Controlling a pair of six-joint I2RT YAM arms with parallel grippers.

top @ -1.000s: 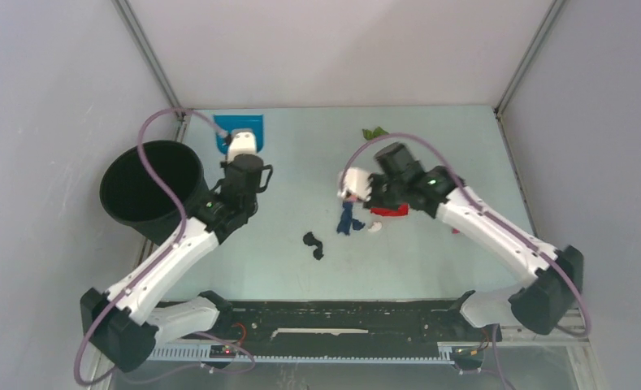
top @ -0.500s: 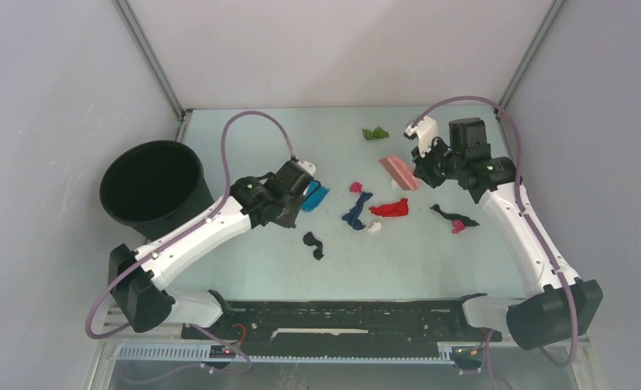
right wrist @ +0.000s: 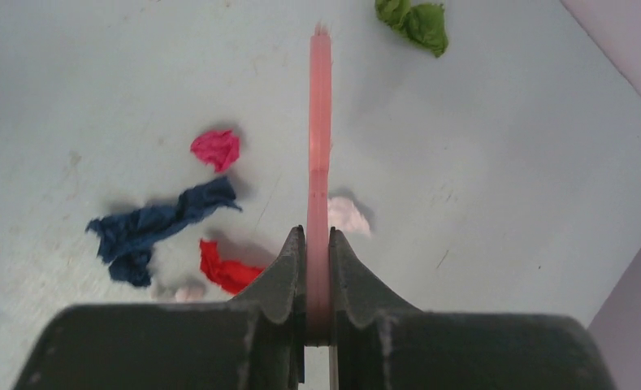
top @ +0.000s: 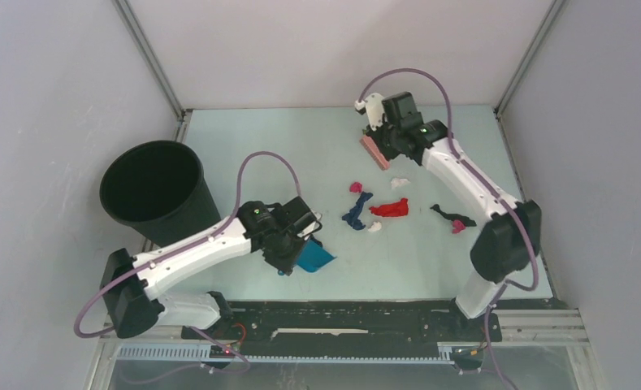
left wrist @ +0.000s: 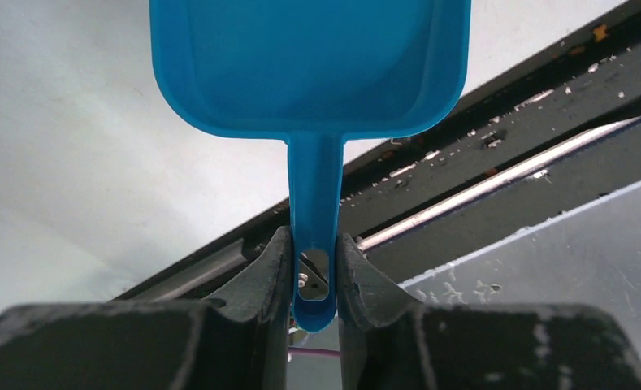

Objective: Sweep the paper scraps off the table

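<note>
Worktop [top: 284,154], black bin [top: 150,183] at left edge. Left pincer [left wrist: 313,244] clamped on blue dustpan [left wrist: 309,65] handle, near side. Right pincer [right wrist: 317,240] clamped on pink brush [right wrist: 320,122], far side. Paper scraps [top: 388,209] lie loose centre-right on worktop.

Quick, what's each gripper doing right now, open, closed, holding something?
Left gripper: closed on the blue dustpan, at its handle.
Right gripper: closed on the pink brush.

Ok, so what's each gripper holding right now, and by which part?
The left gripper clamps the blue dustpan by its handle's end; the right gripper clamps the pink brush by its near end.
</note>
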